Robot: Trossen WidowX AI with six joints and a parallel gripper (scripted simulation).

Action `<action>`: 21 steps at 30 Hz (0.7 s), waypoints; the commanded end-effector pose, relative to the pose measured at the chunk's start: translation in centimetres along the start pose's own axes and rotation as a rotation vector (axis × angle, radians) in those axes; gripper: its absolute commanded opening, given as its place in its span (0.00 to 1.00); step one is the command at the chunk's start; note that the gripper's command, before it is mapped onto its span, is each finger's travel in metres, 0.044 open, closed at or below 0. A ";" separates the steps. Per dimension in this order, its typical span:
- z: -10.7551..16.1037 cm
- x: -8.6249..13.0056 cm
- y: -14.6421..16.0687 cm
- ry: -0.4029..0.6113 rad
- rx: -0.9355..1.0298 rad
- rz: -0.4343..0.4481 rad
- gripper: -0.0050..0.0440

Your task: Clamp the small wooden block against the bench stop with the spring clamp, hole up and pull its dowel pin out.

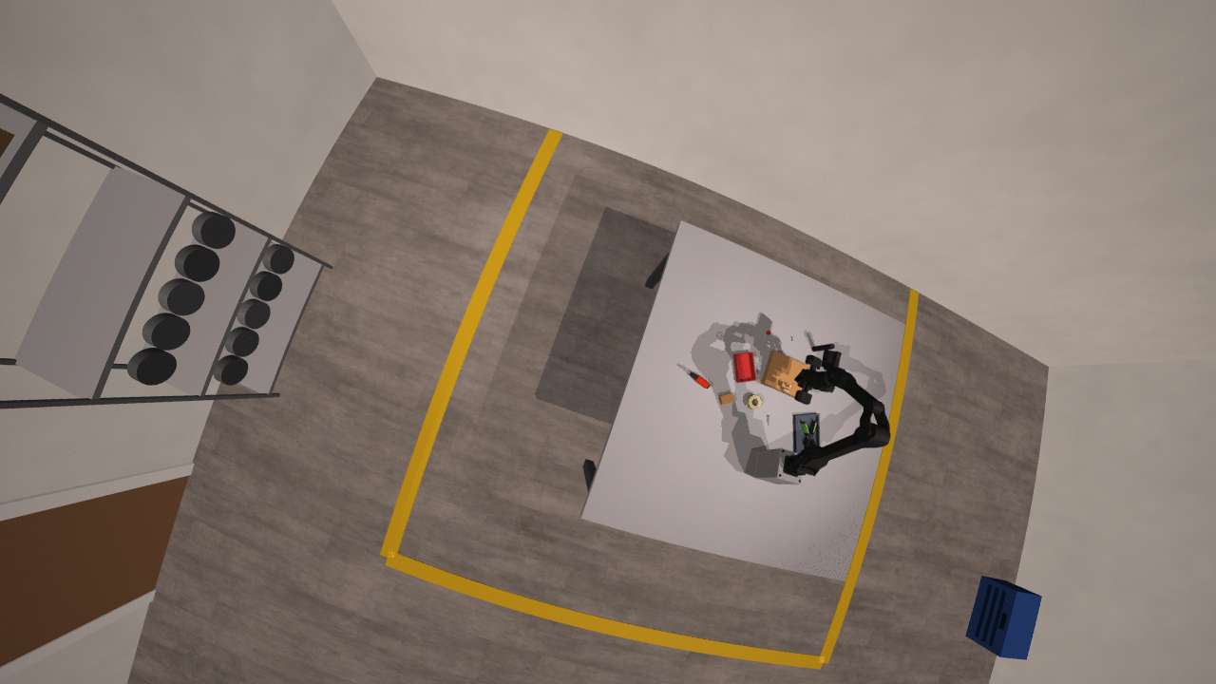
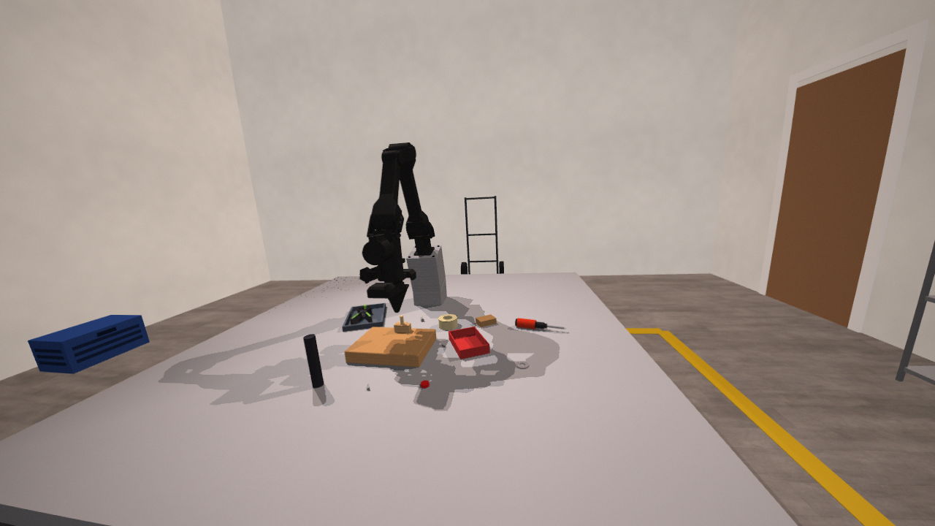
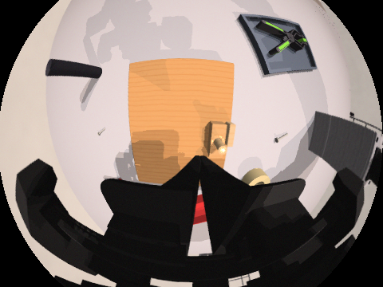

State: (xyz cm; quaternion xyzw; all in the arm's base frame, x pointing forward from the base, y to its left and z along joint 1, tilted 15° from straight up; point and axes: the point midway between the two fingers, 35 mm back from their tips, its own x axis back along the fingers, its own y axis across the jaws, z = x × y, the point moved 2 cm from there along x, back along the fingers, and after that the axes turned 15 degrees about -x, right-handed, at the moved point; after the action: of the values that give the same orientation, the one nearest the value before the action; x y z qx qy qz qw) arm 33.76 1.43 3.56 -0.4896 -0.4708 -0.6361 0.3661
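A tan wooden board [image 2: 391, 348] lies on the white table, with a raised stop [image 2: 418, 334] along one side. The small wooden block [image 3: 219, 134] sits on the board beside the stop, and its dowel pin [image 3: 219, 147] stands up out of it. The block also shows in the exterior view [image 2: 402, 326]. My gripper [image 2: 396, 306] hangs just above the pin with its fingers shut and empty; the wrist view shows the fingertips [image 3: 201, 162] pressed together. The spring clamp [image 3: 283, 40] [image 2: 364, 316], black with green handles, lies in a dark tray behind the board.
A black upright cylinder [image 2: 314, 361] stands left of the board. A red tray [image 2: 468, 342], a tape roll [image 2: 448, 321], a small wood piece [image 2: 486, 319] and a red-handled screwdriver [image 2: 532, 324] lie to the right. The arm's grey base [image 2: 426, 275] is behind.
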 end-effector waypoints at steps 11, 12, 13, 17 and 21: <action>0.0 0.0 0.4 0.003 -0.003 -0.011 0.10; 0.0 0.0 0.4 0.003 -0.003 -0.011 0.10; 0.0 0.0 0.5 0.003 -0.003 -0.012 0.10; 0.0 0.0 0.5 0.003 -0.004 -0.012 0.10; 0.0 0.0 0.5 0.003 -0.004 -0.012 0.10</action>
State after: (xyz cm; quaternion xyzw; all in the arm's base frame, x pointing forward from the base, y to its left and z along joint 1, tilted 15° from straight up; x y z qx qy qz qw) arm 34.24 1.33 3.64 -0.4863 -0.4721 -0.6400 0.3621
